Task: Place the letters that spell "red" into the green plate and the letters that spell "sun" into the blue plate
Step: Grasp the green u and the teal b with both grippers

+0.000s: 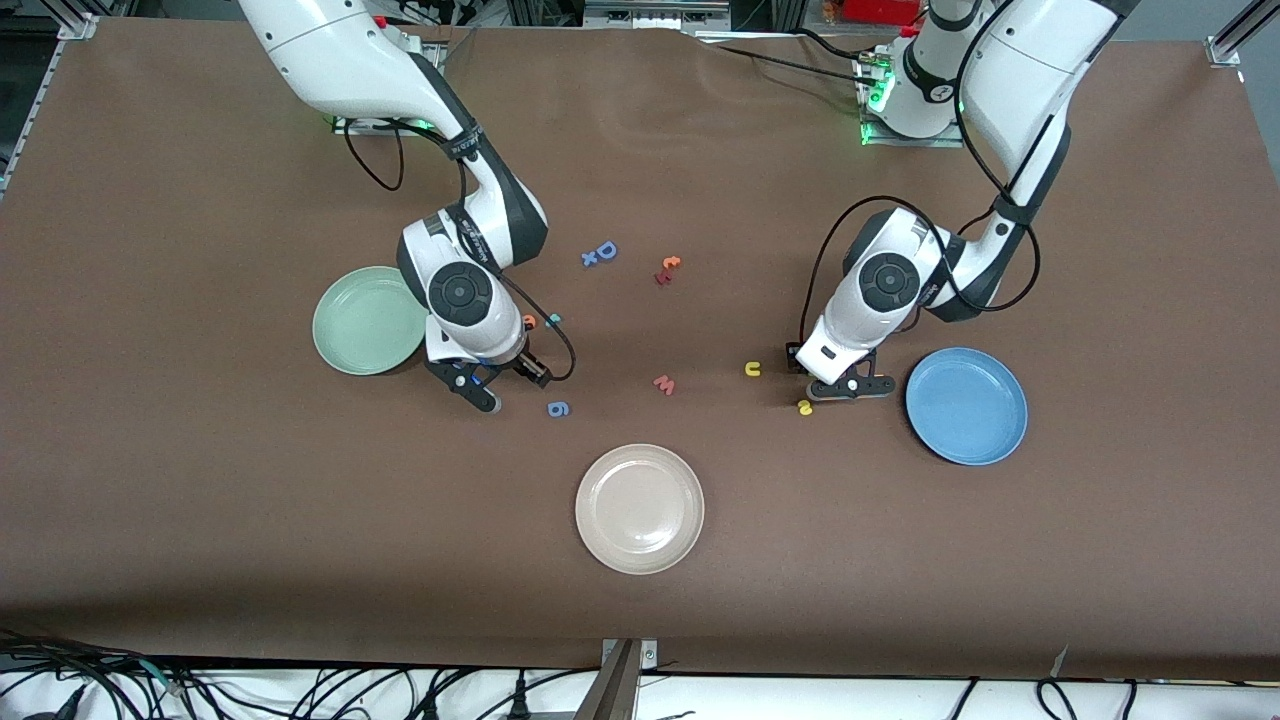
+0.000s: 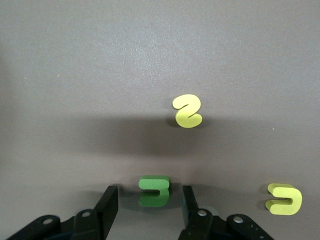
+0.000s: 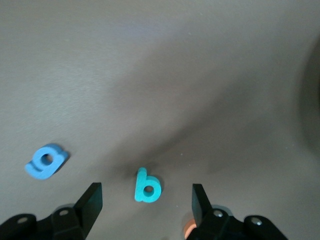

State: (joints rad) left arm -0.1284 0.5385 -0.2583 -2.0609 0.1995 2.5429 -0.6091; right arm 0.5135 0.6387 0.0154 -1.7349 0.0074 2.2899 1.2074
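Beige-white plate [image 1: 639, 508] nearest camera. Blue "g" [image 1: 559, 408] beside right hand [image 1: 492, 385]: released, fingers straddling teal "d" [image 3: 147, 186], green plate [image 1: 368, 320] beside. Left hand [image 1: 850, 386]: released, astride dark green "n" [image 2: 154, 190]; yellow "s" [image 1: 804, 407], yellow "u" [image 1: 752, 369] near, on surface [image 1: 200, 500]; blue plate [image 1: 966, 405] beside.

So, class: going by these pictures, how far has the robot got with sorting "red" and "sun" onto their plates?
Done: nothing yet; the green plate and blue plate hold no letters.
In hand: the left gripper, open, straddles the dark green n on the table; the right gripper, open, straddles the teal d.
Left: all six letters, including the yellow s and yellow u.
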